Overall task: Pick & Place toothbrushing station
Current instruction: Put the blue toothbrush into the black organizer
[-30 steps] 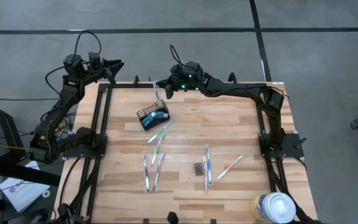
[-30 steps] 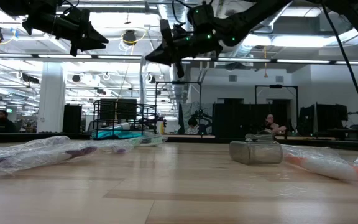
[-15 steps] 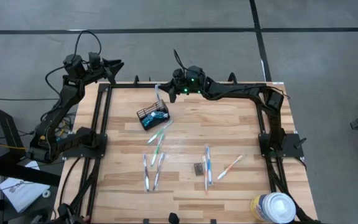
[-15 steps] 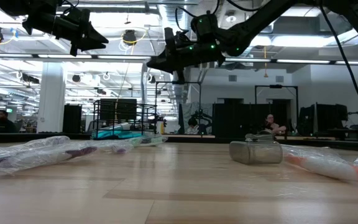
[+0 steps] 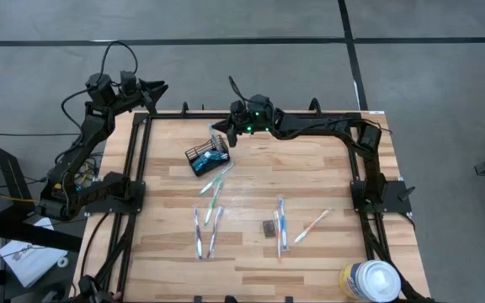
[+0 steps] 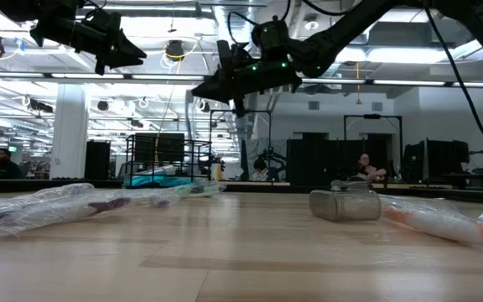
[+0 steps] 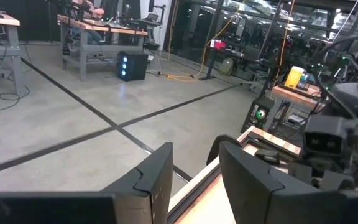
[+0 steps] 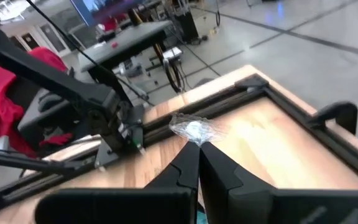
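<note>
Caddy [image 5: 207,157], black wire mesh, toward the table's far left; loose toothbrushes [image 5: 212,187] lie nearer the front. Right gripper [image 5: 223,135] hangs just above it, fingers pinched on a wrapped toothbrush [image 8: 193,131]. Left gripper [image 7: 194,177], partly open and empty, waits off the far left corner. Advice: centre over the caddy's opening, lower upright, then release.

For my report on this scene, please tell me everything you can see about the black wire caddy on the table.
The black wire caddy is a small rectangular basket of thin dark mesh. It stands on the wooden table, in its far left part, turned at an angle to the table edges. Blue-and-white items lie inside it. The right gripper is shut on a plastic-wrapped toothbrush just above the caddy's far side; whether the toothbrush touches the caddy cannot be told. Loose toothbrushes lie nearer the front.
</note>
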Controlling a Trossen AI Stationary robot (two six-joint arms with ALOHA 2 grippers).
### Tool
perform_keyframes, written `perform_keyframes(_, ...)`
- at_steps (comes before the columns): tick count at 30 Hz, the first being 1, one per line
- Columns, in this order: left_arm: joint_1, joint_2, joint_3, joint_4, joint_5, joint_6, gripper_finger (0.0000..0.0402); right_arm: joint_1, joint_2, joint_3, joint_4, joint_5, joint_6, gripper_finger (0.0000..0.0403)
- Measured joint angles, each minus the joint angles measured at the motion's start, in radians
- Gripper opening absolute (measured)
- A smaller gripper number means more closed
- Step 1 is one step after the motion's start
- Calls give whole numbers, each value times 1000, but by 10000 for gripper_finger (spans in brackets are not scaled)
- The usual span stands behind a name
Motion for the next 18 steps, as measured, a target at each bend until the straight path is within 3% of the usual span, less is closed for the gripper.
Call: perform_keyframes(18, 0, 0, 0, 0, 0, 6, 127, 8, 0, 1, -65, 0, -78, 0)
